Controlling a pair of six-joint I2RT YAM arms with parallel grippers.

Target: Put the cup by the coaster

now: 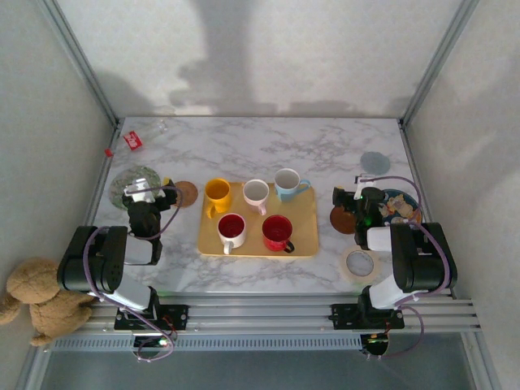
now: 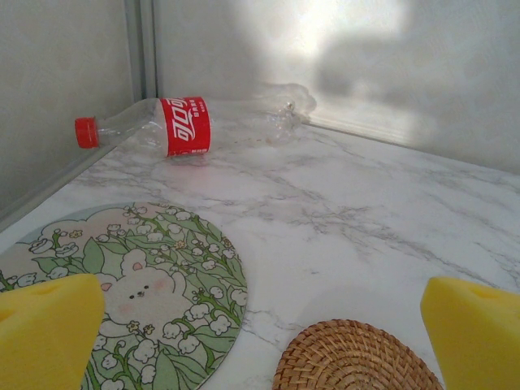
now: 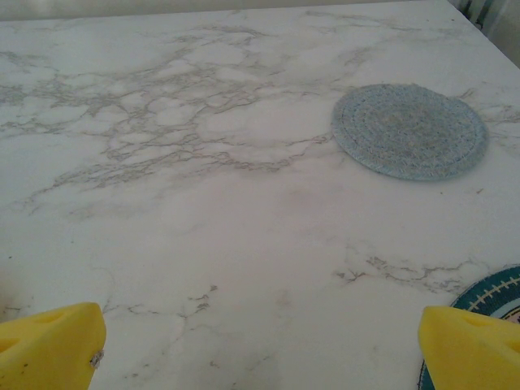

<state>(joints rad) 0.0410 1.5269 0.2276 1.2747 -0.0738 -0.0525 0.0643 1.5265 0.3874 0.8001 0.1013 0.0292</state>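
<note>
Five cups on tray, mid-bench, btwn the arms. Yellow cup lies just right of left hand, wicker coaster between them; its handle prob. points near-left. Right hand is farther. Both hands released, empty.

The woven coaster is cropped below; what lies on the plate, perhaps snacks, is unclear.
</note>
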